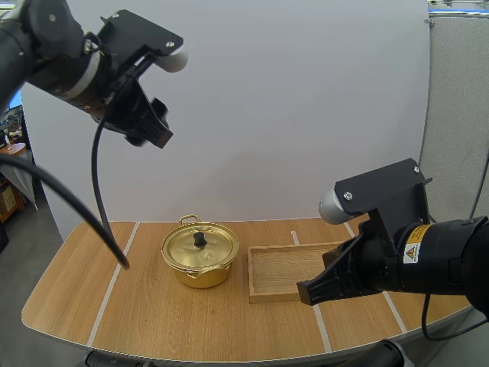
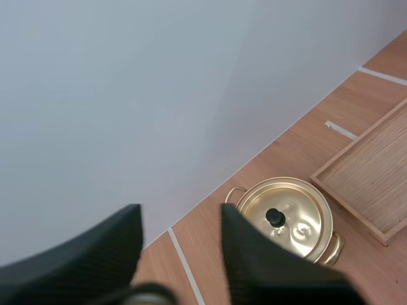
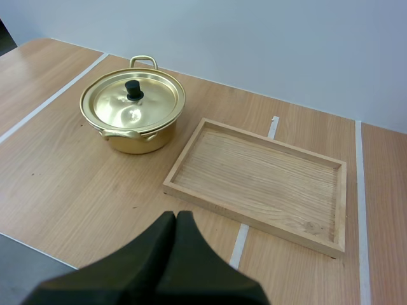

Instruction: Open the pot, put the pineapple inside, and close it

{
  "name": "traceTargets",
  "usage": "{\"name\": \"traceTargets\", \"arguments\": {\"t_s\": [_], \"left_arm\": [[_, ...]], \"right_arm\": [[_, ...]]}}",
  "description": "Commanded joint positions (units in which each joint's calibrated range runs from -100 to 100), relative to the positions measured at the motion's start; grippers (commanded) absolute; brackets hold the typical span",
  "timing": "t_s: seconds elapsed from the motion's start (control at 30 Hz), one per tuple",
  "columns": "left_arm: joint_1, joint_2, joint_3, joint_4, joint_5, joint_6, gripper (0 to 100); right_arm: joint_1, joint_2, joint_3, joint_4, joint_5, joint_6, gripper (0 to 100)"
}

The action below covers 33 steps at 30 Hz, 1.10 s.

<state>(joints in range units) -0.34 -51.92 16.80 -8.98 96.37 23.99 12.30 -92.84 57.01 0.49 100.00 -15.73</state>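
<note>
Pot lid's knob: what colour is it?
Black knob on a gold lid; clearest in the right wrist view.

Lid (image 1: 200,248) sits on pot (image 1: 191,274), so no way in from above. Tray (image 1: 283,277) just R of pot, narrow gap btwn. Bare table (image 1: 84,294) L & front of pot gives approach room. R gripper (image 1: 306,293) low near tray's front edge; L gripper (image 1: 157,138) high, well apart.

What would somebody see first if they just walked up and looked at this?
The shiny gold pot jumps out first: it sits on the wooden table with its lid on and a black knob on top. A flat wooden tray lies just beside it. My left gripper hangs high above the table with its fingers open, and my right gripper is low by the tray's near edge, fingers shut.
</note>
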Motion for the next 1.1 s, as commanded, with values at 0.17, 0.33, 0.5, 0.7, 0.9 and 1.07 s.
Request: {"name": "traceTargets", "arguments": {"t_s": [0.17, 0.33, 0.5, 0.7, 0.9, 1.07], "left_arm": [[-0.02, -4.9, 0.9, -0.8, 2.9, -4.2, 0], [-0.02, -10.5, 7.0, -5.5, 0.1, -4.2, 0], [-0.02, -19.2, 16.5, -8.7, -10.4, -4.6, 0], [-0.02, -26.3, 22.9, -9.1, -13.0, -9.1, 0], [-0.02, -32.4, 27.1, -9.2, -15.9, -11.6, 0], [-0.02, -39.2, 30.5, -9.9, -23.0, -11.6, 0]], "right_arm": [[-0.3, -0.6, 0.0, -0.5, 0.0, -0.4, 0], [-1.3, -0.6, 0.0, -0.5, 0.0, -0.4, 0], [-1.6, -1.1, 0.0, -0.5, 0.0, -0.4, 0], [-2.9, -3.3, 0.0, -0.5, 0.0, -0.3, 0], [-4.5, -6.5, 0.0, -0.1, -2.7, 0.0, 0], [-4.9, -7.2, -0.1, 0.2, -6.4, 0.1, 0]]}}
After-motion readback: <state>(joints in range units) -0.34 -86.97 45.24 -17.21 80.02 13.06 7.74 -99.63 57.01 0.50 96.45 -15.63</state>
